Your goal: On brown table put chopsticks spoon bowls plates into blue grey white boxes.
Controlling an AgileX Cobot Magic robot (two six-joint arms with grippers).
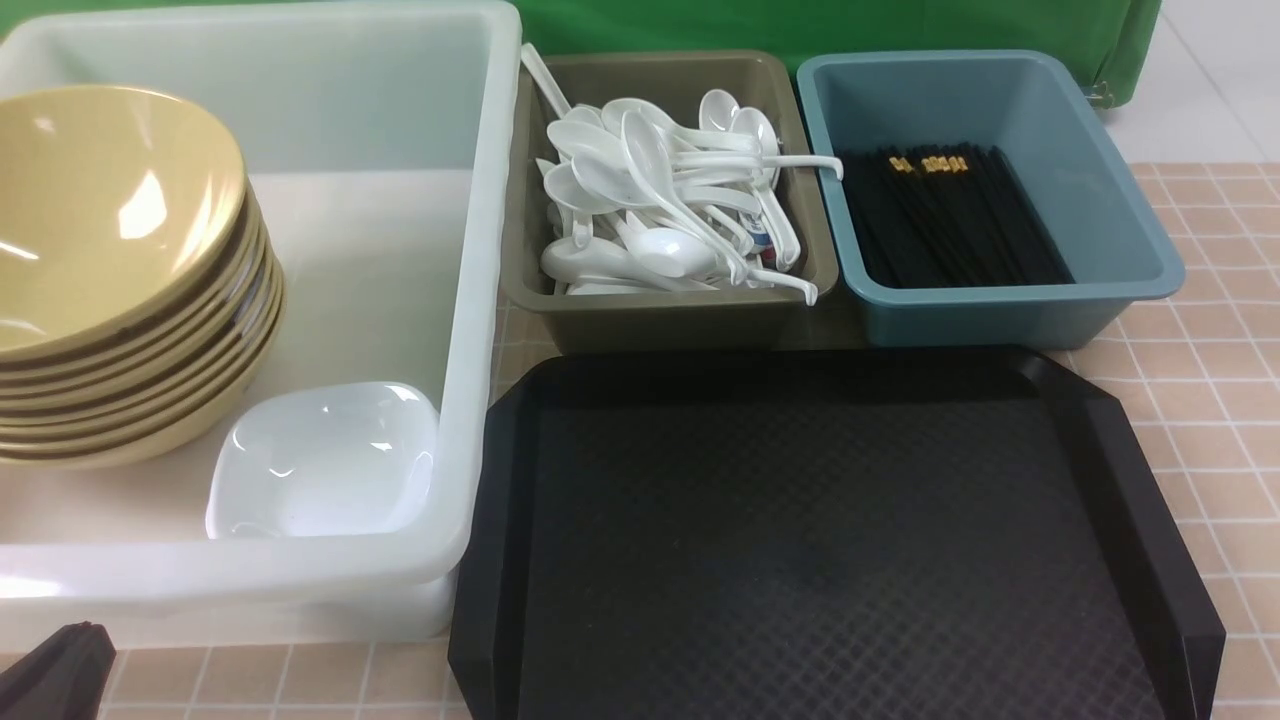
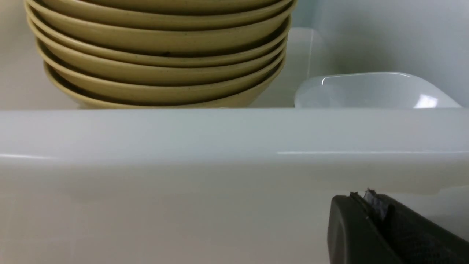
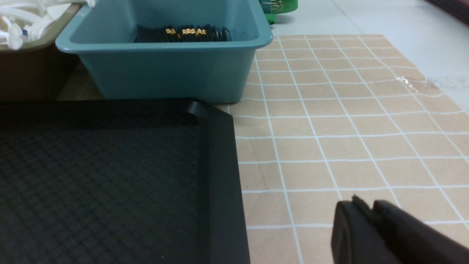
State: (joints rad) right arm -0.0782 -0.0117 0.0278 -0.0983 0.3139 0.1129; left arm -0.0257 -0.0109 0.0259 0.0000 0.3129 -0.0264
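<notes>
Black tray [image 1: 830, 540], green backdrop [image 1: 800, 25].

Tiled table [image 1: 1210, 330]: boxes [image 1: 470, 330], tray [image 1: 830, 540].

Chopsticks [image 3: 183, 33] inside blue box [image 3: 165, 69], beside black tray [image 3: 110, 176].

you won't find any readable text, label, brand, number or sign here. the gold bands on the chopsticks [image 1: 935, 165] carry marks too small to make out, and a red-and-blue patch among the spoons [image 1: 650, 200] is illegible.
</notes>
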